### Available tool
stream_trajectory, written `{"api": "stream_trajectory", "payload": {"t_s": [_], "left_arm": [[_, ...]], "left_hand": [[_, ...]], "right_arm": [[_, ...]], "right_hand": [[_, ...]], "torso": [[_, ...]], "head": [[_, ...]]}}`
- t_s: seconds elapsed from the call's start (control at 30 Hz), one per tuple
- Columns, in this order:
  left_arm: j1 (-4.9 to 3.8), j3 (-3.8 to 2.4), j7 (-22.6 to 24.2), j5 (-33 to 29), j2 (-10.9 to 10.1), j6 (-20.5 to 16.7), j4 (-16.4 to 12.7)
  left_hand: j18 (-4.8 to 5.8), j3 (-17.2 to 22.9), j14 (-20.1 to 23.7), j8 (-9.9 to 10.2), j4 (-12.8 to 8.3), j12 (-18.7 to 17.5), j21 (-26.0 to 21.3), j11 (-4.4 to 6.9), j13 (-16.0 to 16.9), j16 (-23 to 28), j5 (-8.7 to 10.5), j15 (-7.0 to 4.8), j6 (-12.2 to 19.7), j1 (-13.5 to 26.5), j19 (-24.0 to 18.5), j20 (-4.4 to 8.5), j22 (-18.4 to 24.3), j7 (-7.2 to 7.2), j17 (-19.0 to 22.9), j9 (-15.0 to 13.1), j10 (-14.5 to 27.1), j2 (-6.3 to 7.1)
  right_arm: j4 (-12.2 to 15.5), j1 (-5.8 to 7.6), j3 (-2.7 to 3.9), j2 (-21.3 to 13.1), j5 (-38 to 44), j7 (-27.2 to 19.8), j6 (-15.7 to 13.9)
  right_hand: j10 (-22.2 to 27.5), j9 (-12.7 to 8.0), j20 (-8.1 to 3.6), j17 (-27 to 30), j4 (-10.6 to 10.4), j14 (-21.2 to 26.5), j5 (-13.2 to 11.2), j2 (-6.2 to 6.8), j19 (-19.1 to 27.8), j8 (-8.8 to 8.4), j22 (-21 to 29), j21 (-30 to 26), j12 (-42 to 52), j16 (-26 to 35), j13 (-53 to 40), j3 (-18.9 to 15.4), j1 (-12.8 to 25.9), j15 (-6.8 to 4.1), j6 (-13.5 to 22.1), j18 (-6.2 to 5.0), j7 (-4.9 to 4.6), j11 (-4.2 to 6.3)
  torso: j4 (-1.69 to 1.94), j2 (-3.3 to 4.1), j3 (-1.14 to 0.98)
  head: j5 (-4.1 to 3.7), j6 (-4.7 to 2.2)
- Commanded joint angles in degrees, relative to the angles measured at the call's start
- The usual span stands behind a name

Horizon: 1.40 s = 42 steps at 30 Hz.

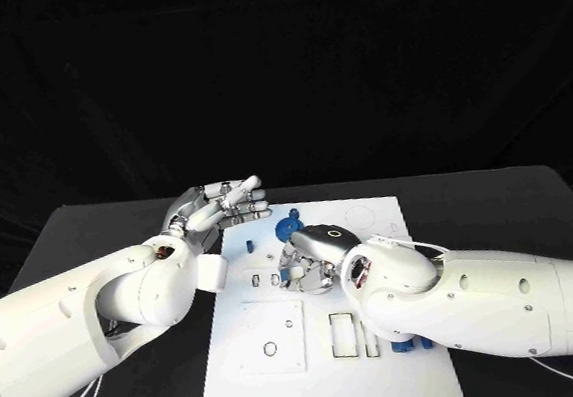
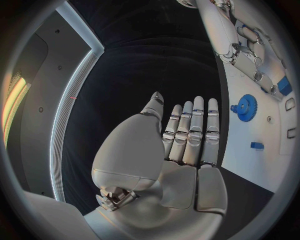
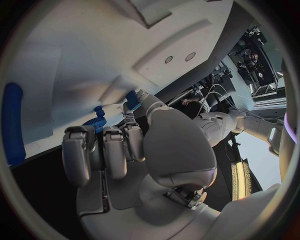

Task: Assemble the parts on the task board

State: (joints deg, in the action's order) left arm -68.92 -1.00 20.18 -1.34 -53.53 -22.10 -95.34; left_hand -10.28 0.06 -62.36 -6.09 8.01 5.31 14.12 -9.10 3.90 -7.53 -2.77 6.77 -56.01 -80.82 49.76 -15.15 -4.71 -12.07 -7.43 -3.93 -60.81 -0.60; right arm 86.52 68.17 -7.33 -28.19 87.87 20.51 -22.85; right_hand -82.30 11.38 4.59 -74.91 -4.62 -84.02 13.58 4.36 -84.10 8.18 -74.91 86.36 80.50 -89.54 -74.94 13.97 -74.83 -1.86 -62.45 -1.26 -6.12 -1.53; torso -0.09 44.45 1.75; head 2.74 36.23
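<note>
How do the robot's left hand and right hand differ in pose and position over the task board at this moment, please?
The left hand is raised with its fingers straight and together, holding nothing; the right hand is bent down with its fingers curled. The left hand hovers at the task board's far left corner, beside the blue gear; the right hand sits over the board's middle, fingertips at a small blue part. Both are silver, on white arms.

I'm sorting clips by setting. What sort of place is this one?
Probably a robotics lab or test cell, not a factory line: a black table with black backdrop behind, a white task board with cut-out slots and small blue parts such as a gear, and cables and equipment in the right wrist view.
</note>
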Motion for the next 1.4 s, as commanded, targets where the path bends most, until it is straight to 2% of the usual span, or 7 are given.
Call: {"api": "stream_trajectory", "payload": {"t_s": [0.03, 0.53, 1.0, 1.17, 1.33, 1.37, 1.4], "left_arm": [[-0.06, -0.04, 0.3, -0.1, 0.1, 0.9, -0.1], [-0.06, -0.04, 0.1, -0.1, 0.0, 0.9, -0.1], [-0.06, -0.03, -2.3, 1.9, 0.1, 1.6, 0.5], [-0.06, -0.03, -9.4, 11.3, 0.0, 5.0, 1.7], [-0.11, -0.04, -17.2, 20.7, 0.1, 8.5, 3.0], [-0.18, -0.04, -19.3, 22.9, 0.1, 9.7, 3.2], [-0.30, -0.04, -21.0, 24.7, 0.2, 10.8, 3.5]], "left_hand": [[-0.29, -0.1, 0.0, 0.2, -0.4, -0.3, -0.3, -0.43, 0.0, 0.2, -0.18, 0.49, 0.0, -0.2, -0.1, -0.40, 0.1, -0.34, -0.1, 0.0, -0.1, -0.24], [-0.30, -0.2, -0.1, 0.3, -0.4, -0.4, -0.4, -0.40, 0.0, 0.3, -0.18, 0.48, -0.1, -0.2, -0.1, -0.42, 0.1, -0.31, -0.1, 0.0, -0.2, -0.31], [-0.42, -0.6, -2.0, 0.7, -0.9, -0.8, 1.0, -0.21, 0.1, 0.0, -0.22, -0.01, -0.6, -0.3, 2.3, 0.39, -0.3, -0.19, -0.8, 0.0, -0.6, -0.27], [-0.47, -1.4, -10.3, -0.6, -0.9, 1.6, 4.5, 2.21, 1.3, -4.1, -0.44, -2.94, -4.2, 0.0, 8.1, 2.85, -1.7, 1.61, -3.4, -0.7, -6.9, -0.20], [-0.40, -1.9, -22.2, -2.1, -0.2, 5.7, 11.0, 5.88, 3.9, -13.8, -0.74, -7.12, -7.9, 0.4, 17.4, 7.57, -4.6, 4.74, -9.5, -1.7, -15.1, -0.15], [-0.37, -2.2, -23.8, -2.4, 0.2, 6.8, 12.8, 6.53, 4.7, -17.6, -0.71, -7.82, -8.4, 0.8, 19.4, 8.57, -5.5, 5.22, -12.2, -2.0, -16.3, -0.01], [-0.12, -2.8, -23.6, -2.6, 1.2, 8.4, 15.9, 7.01, 6.5, -29.5, -0.07, -8.82, -8.7, 2.0, 21.8, 10.30, -7.2, 5.74, -22.6, -2.6, -16.9, 0.14]], "right_arm": [[-0.4, -0.40, -0.34, -0.1, 0.4, 1.7, 2.3], [-0.6, -0.40, -0.34, -0.1, -0.9, 0.7, 1.2], [1.7, -0.25, -0.28, -2.3, -1.8, -1.8, -4.2], [5.4, 0.93, 0.11, -7.0, -7.9, -10.5, -7.9], [8.9, 3.89, 0.39, -13.9, -19.4, -18.7, -6.6], [9.5, 4.55, 0.42, -15.4, -21.9, -19.7, -5.9], [10.0, 5.08, 0.44, -16.7, -23.7, -20.2, -5.4]], "right_hand": [[0.2, -0.3, -0.40, -14.2, -0.2, -5.8, -0.1, 0.18, -2.8, -0.36, -11.4, -0.4, -0.4, -0.1, -4.8, -0.2, 0.8, -0.22, 0.4, 0.03, -0.23, -0.22], [2.4, -1.4, 0.71, -13.8, -1.3, -5.7, -0.1, 2.67, -2.1, -2.89, -10.6, -1.5, -2.6, 0.1, -2.8, -1.7, 2.8, 1.13, 4.4, -0.23, -1.98, -1.82], [4.0, -1.9, 1.88, -13.3, -7.8, -5.5, -4.9, 4.35, -1.4, -4.22, -9.8, -2.8, -3.5, 0.3, -1.6, -14.0, 1.6, 2.15, 7.6, -0.55, -3.13, -2.98], [4.4, -2.0, 1.97, -12.1, -8.3, -5.2, -4.3, 2.28, -0.1, -4.04, -8.3, -4.8, -3.7, 0.9, -1.3, -13.7, -2.4, 2.30, 8.0, -1.10, -3.23, -3.10], [4.7, -1.6, 1.76, -11.1, -7.8, -4.9, -3.3, 0.90, 0.8, -3.17, -7.3, -6.3, -4.0, 1.4, -1.0, -13.3, -3.7, 1.99, 6.5, -1.47, -2.80, -2.70], [4.8, -1.5, 1.71, -10.9, -7.8, -4.9, -2.9, 0.80, 0.9, -3.06, -7.1, -6.5, -4.1, 1.5, -0.9, -13.3, -3.8, 1.93, 6.4, -1.52, -2.74, -2.64], [4.8, -1.5, 1.64, -10.8, -7.7, -4.9, -2.3, 0.70, 0.9, -2.95, -7.1, -6.5, -4.1, 1.6, -0.9, -13.4, -3.8, 1.86, 6.2, -1.52, -2.68, -2.57]], "torso": [[0.00, -0.01, 0.01], [0.00, 0.00, 0.00], [0.01, -0.10, -0.02], [-0.10, -0.41, -0.13], [-0.26, -1.20, -0.31], [-0.31, -1.39, -0.35], [-0.41, -1.64, -0.42]], "head": [[-0.05, -0.05], [-0.17, -0.11], [-0.33, -0.29], [-0.12, -0.42], [0.27, -0.24], [0.43, -0.16], [0.55, 0.03]]}}
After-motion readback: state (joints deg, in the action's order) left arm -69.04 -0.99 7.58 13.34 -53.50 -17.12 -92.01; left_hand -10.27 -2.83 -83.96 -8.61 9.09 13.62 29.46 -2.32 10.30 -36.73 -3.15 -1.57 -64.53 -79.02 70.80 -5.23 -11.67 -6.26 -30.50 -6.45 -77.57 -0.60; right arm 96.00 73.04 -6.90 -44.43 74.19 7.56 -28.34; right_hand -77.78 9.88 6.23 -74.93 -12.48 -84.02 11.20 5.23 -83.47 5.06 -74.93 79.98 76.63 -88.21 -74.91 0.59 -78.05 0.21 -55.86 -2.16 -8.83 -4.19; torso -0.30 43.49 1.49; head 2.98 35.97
